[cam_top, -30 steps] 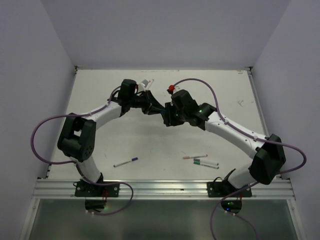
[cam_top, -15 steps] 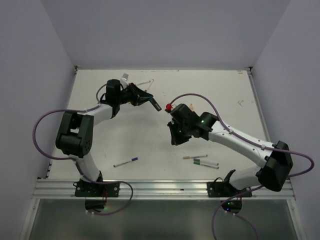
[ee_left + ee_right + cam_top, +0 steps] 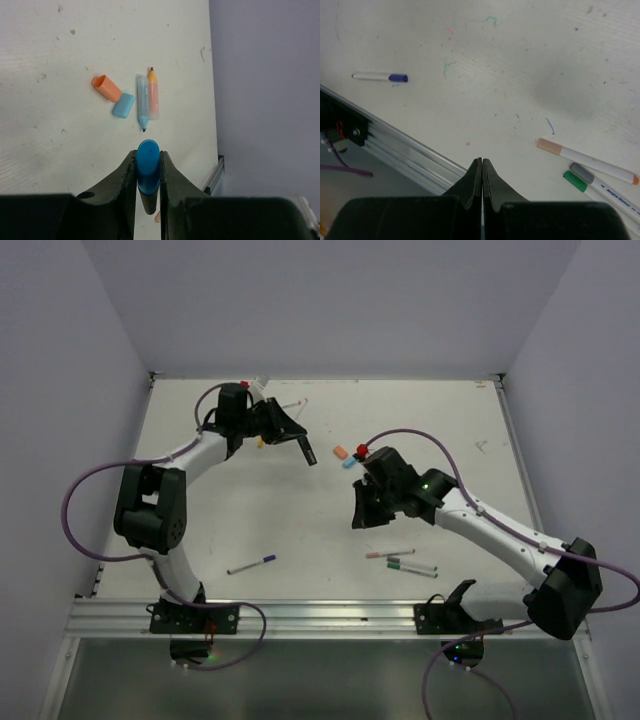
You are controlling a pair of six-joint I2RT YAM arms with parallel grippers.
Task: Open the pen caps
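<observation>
My left gripper [image 3: 148, 152] is shut on a blue pen cap [image 3: 148, 165] with a dark barrel below it, held above the table; in the top view the left gripper [image 3: 303, 447] is at the back centre. Beyond it lie a loose orange cap [image 3: 106, 88], a loose light-blue cap [image 3: 123, 105], and uncapped blue [image 3: 142, 100] and orange [image 3: 153, 95] highlighters. My right gripper [image 3: 482, 161] is shut and empty, over the table near the front [image 3: 358, 520]. In front of it lie a peach-capped pen [image 3: 587, 161], a grey cap [image 3: 582, 172] and a green cap [image 3: 575, 181].
A thin white pen with a purple cap [image 3: 252, 564] lies at the front left; it also shows in the right wrist view [image 3: 380, 77]. The metal rail [image 3: 320, 615] runs along the front edge. More pens lie at the back edge [image 3: 290, 403]. Walls enclose three sides.
The two grippers were together at the back centre and have pulled apart. The left moved back and left with the blue-capped pen. The right moved down toward the front pens.
</observation>
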